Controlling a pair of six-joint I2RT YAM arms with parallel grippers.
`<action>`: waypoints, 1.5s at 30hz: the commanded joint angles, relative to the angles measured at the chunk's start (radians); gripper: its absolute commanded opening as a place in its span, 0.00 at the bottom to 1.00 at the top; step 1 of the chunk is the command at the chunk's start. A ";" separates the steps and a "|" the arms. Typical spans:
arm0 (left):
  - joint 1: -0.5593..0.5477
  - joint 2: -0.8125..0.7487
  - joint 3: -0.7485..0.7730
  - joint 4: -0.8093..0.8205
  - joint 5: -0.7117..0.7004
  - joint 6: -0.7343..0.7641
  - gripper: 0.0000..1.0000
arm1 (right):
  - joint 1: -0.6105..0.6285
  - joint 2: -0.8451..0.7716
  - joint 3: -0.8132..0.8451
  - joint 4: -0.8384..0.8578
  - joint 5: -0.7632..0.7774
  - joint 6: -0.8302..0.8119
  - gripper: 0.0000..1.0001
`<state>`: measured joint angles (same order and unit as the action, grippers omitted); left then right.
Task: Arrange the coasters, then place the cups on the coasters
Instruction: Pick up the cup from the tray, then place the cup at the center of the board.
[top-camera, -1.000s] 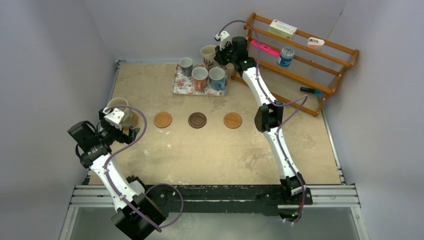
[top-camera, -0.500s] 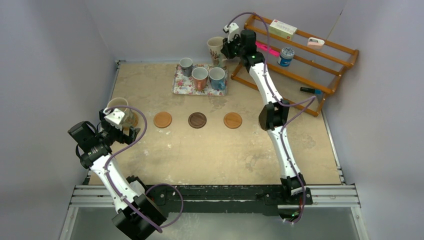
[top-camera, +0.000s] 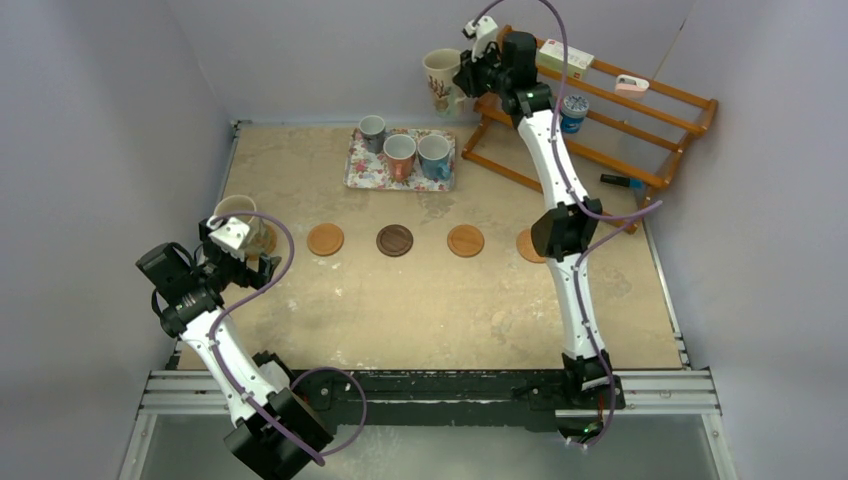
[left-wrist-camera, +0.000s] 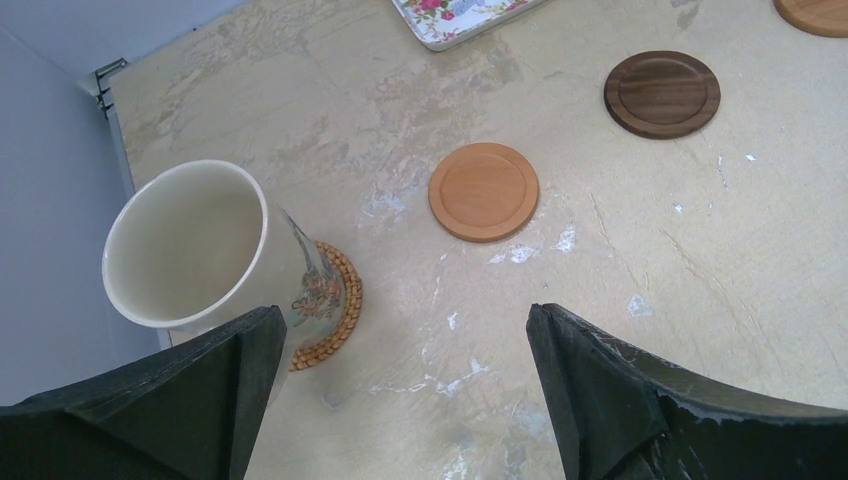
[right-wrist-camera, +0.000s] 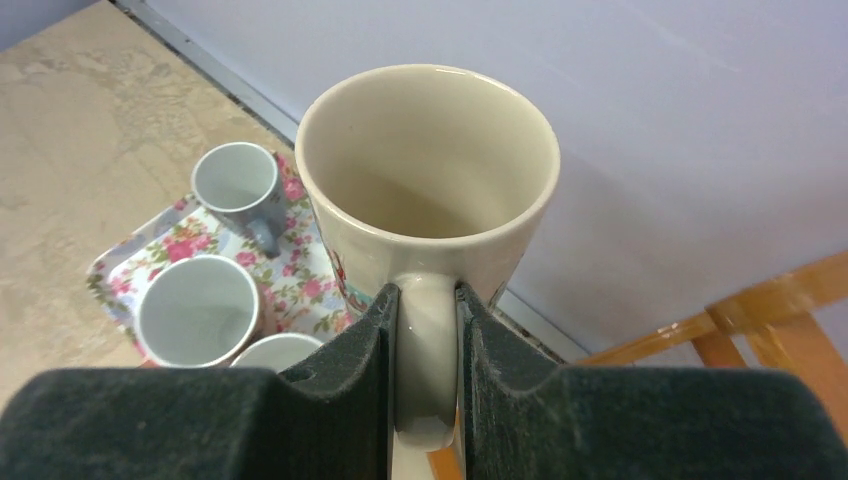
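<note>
- Five round coasters (top-camera: 394, 240): laid in a row, left to right.
- Cream ceramic mug (left-wrist-camera: 195, 245): set on leftmost woven coaster (left-wrist-camera: 338, 298); left gripper (left-wrist-camera: 400, 345) released.
- Second cream mug (right-wrist-camera: 430, 160): grasped by right gripper (right-wrist-camera: 425, 330), aloft, far.
- Three mugs (top-camera: 399, 152): unplaced, on floral tray (top-camera: 362, 172).

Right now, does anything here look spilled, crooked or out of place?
Nothing is spilled or broken. One cream mug hangs in mid-air near the floral tray, pinched by its handle in the right gripper. The white patches on the table look like scuffs, not spills.
</note>
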<state>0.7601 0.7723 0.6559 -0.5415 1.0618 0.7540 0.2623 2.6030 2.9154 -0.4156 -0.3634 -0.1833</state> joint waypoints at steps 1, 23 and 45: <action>0.009 -0.011 -0.006 -0.004 0.041 0.035 1.00 | -0.034 -0.252 -0.086 0.108 -0.084 0.003 0.00; 0.009 -0.021 -0.006 -0.044 0.070 0.070 1.00 | -0.125 -1.131 -1.457 0.675 -0.228 -0.035 0.00; 0.009 -0.019 -0.006 -0.074 0.090 0.104 1.00 | -0.218 -1.216 -2.042 1.222 -0.249 0.058 0.00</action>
<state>0.7601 0.7528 0.6559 -0.6159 1.0977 0.8257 0.0456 1.4071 0.8757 0.4953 -0.5770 -0.1375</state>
